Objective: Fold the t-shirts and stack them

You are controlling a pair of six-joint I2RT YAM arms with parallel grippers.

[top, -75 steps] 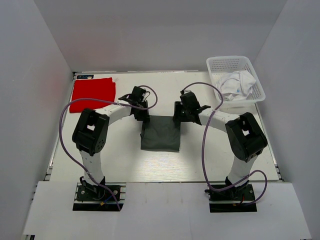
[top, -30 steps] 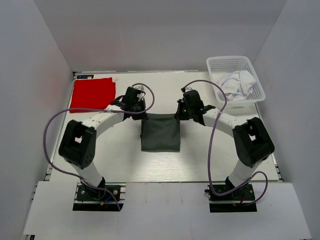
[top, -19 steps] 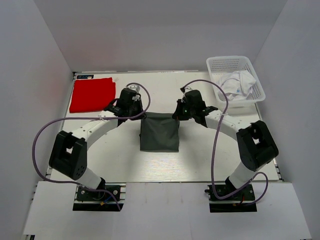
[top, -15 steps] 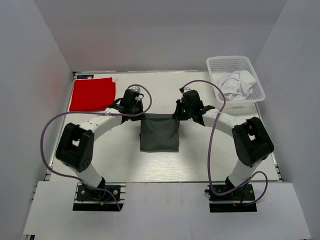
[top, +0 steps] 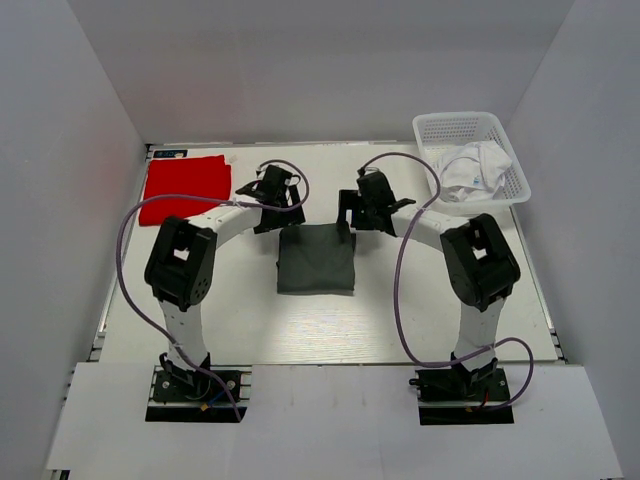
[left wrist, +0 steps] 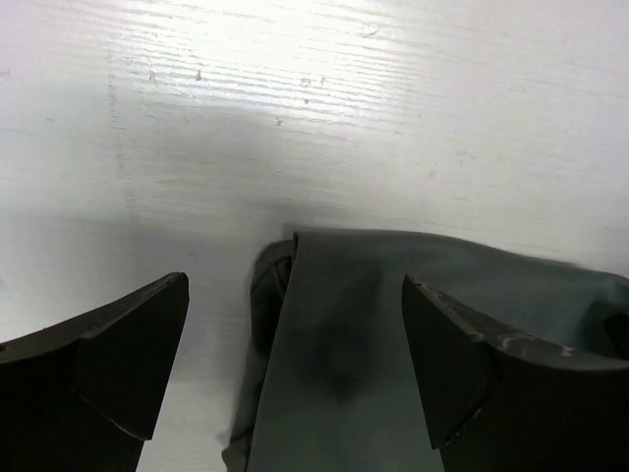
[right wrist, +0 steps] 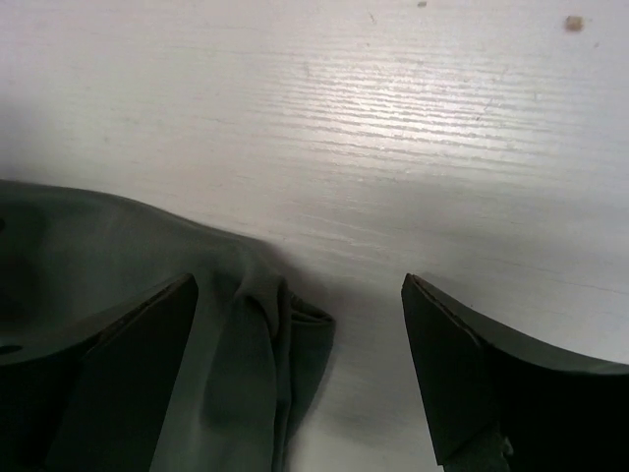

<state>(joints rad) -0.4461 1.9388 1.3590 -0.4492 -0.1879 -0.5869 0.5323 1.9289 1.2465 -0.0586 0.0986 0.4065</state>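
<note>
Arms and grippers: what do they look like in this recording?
The left arm and right arm have white links and bulky black joint housings, on black base plates. A purple cable loops along each. The left gripper and right gripper are black, with blunt, wedge-shaped matte fingers.

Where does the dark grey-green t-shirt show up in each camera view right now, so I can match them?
Top external: dark grey-green t-shirt, folded, centre of picture.
Left wrist: lower middle to right, one corner showing.
Right wrist: lower left, one corner showing.
Shared landmark: the white table beyond the shirt's far edge.
</note>
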